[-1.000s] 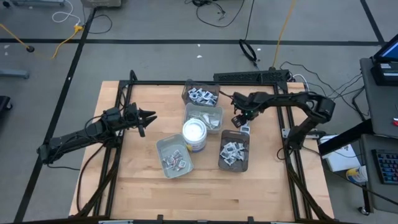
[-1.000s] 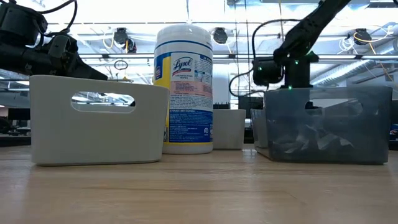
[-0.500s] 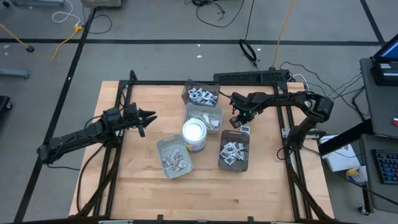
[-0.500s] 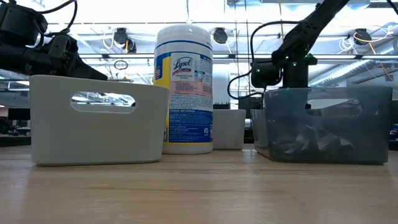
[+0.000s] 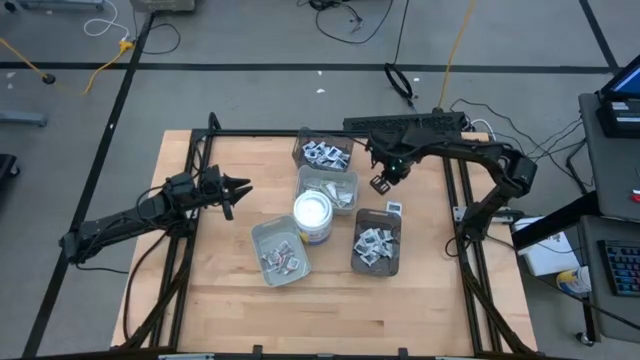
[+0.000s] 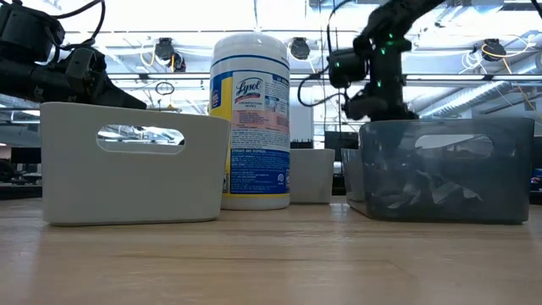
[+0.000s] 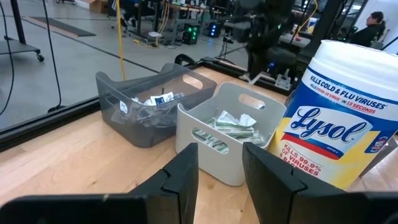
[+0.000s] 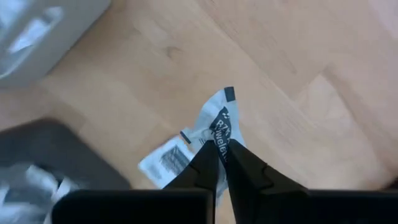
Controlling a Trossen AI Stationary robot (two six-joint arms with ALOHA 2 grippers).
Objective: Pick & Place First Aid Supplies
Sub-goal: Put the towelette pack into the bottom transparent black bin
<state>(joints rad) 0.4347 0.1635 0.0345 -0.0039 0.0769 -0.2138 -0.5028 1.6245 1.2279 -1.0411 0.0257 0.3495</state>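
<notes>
White packet (image 8: 219, 124) clamped in your right end effector (image 8: 219, 163), lifted above table (image 5: 420, 280); second packet (image 5: 394, 208) left. Left end effector (image 5: 236, 190) idle, fingers apart, empty.

The tub (image 6: 251, 119) is white with a blue-and-yellow printed label. Left of it sits a pale grey tray (image 6: 131, 163); right, a dark translucent tray (image 6: 445, 169). Pinched packet (image 8: 219, 129): white, dark print.

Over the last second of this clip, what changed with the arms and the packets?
The right gripper shut on a white packet and rose almost straight up beside the dark tray. A second packet stays on the table. Left gripper, trays and Lysol tub unchanged.
</notes>
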